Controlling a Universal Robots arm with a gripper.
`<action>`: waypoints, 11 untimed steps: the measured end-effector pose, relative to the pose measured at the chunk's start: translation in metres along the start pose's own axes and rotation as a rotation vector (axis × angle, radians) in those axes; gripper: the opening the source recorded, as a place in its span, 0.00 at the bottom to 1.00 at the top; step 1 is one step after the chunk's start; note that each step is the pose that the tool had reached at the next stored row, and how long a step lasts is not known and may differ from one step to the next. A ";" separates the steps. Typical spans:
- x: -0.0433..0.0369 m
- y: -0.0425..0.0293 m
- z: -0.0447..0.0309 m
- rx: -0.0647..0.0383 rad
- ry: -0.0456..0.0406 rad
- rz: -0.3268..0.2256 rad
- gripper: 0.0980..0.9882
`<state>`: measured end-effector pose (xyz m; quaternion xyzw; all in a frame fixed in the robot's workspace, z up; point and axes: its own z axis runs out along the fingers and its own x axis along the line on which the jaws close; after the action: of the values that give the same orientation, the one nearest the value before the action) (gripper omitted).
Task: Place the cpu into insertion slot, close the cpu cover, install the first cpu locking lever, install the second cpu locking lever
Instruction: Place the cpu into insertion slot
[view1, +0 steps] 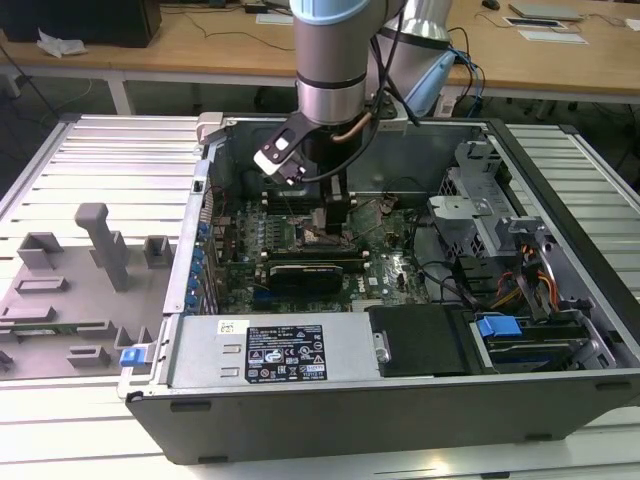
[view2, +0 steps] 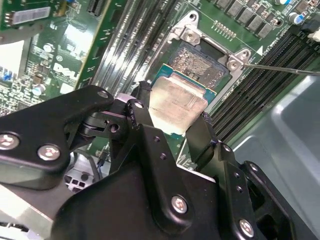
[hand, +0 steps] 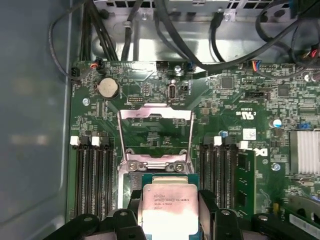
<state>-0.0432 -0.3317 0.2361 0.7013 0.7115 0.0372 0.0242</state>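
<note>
In the exterior view one arm (view1: 330, 60) reaches down into one open computer case (view1: 560, 300) lying on a slatted metal bench (view1: 110, 160); the jaws hang over the green board (view1: 385, 265), just behind one black card (view1: 305, 271); one grey tray (view1: 60, 300) of upright blocks sits on the bench at the exterior view's left, beside the case.

In the second wrist view two black fingers (view2: 142, 107) pinch one cpu (view2: 177, 102) by opposite edges, so the jaws are wide open and clamped on the chip; the cpu, silvery face up, hangs at the near edge of the one slot (view2: 200, 62), whose contact field lies bare; whether chip and frame touch I cannot tell; two silver screws (view2: 233, 64) mark the slot's far corners; one thin metal rod (view2: 285, 69) juts out beside them.

In the first wrist view the cpu (hand: 169, 200) sits between the two fingers (hand: 206, 202); one cover (hand: 155, 114) stands swung open beyond it, the board showing through its window; two banks of long memory slots (hand: 92, 175) flank the cover, one on each side; one round coin cell (hand: 107, 88) lies further off on the board.
</note>
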 end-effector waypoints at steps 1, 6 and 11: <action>0.0006 -0.0004 0.0010 0.000 0.0000 0.000 0.49; 0.0039 -0.0031 0.0089 0.002 -0.0003 0.004 0.49; 0.0065 -0.0051 0.0139 0.004 -0.0005 0.007 0.49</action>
<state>-0.0472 -0.3250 0.2219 0.7038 0.7091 0.0358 0.0229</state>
